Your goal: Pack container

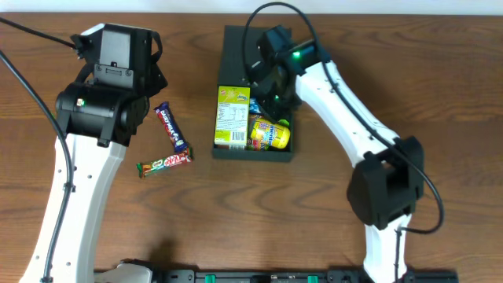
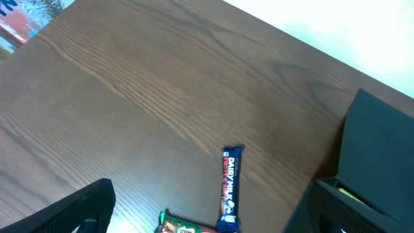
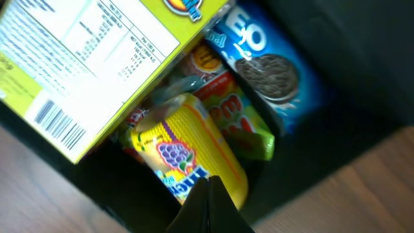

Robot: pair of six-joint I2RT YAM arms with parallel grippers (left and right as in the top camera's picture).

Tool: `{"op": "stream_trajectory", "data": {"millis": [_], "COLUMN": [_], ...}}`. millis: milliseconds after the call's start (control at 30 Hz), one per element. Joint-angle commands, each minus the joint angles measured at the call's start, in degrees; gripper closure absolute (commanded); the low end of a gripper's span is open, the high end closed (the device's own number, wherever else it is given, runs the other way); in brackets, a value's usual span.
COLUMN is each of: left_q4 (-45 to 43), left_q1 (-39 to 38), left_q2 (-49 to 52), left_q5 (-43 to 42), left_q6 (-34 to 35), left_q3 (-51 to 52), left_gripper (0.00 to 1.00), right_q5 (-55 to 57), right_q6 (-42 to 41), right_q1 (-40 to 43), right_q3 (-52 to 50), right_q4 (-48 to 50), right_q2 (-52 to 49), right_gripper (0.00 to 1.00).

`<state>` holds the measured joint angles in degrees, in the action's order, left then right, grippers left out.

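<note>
A robotics lab: left arm and right arm stand at a wood-grain table.

In the overhead view, part of the container is hidden by the right arm, and only a sliver of the blue biscuit packet is seen. In the left wrist view, the left gripper and the green bar are cut off by the bottom edge. A blue-and-red shape is too blurred to be named. In the right wrist view, the yellow box is cut off at two edges, and its small print cannot be read.
</note>
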<state>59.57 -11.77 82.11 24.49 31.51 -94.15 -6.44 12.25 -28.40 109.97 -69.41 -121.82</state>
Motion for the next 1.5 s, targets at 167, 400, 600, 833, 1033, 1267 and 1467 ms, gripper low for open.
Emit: {"op": "stream_trajectory", "data": {"millis": [167, 400, 600, 833, 1033, 1267, 1467], "left_q4": [-0.1, -0.3, -0.6, -1.1, -1.2, -1.2, -1.2], "left_q1": [0.2, 0.2, 0.2, 0.2, 0.2, 0.2, 0.2], "left_q2": [0.3, 0.3, 0.3, 0.3, 0.3, 0.3, 0.3], "left_q5": [1.6, 1.6, 1.6, 1.5, 1.5, 1.4, 1.4], "left_q6": [-0.2, -0.2, -0.2, -0.2, -0.2, -0.2, -0.2], "left_q3": [0.3, 0.3, 0.3, 0.3, 0.3, 0.3, 0.3], "left_gripper": [0.05, 0.05, 0.05, 0.04, 0.04, 0.05, 0.04], "right_q5": [-3.9, -6.3, -10.9, -10.9, -3.0, 0.0, -4.1], "right_q6": [-1.0, -1.0, 3.0, 1.5, -2.8, -2.8, -1.5], "right_q1": [-1.4, -2.0, -2.1, -0.5, 0.3, -0.1, -0.2], "right_q3": [-0.2, -0.3, -0.3, 2.0, 3.3, -1.6, -5.1], "right_q4": [-1.7, -4.1, -5.7, -5.1, 1.5, 5.4, 4.4], "right_q2": [-3.9, -5.8, -5.8, -4.5, -2.8, -4.5, -4.5], "right_gripper": [0.99, 0.99, 0.99, 0.99, 0.99, 0.99, 0.99]}}
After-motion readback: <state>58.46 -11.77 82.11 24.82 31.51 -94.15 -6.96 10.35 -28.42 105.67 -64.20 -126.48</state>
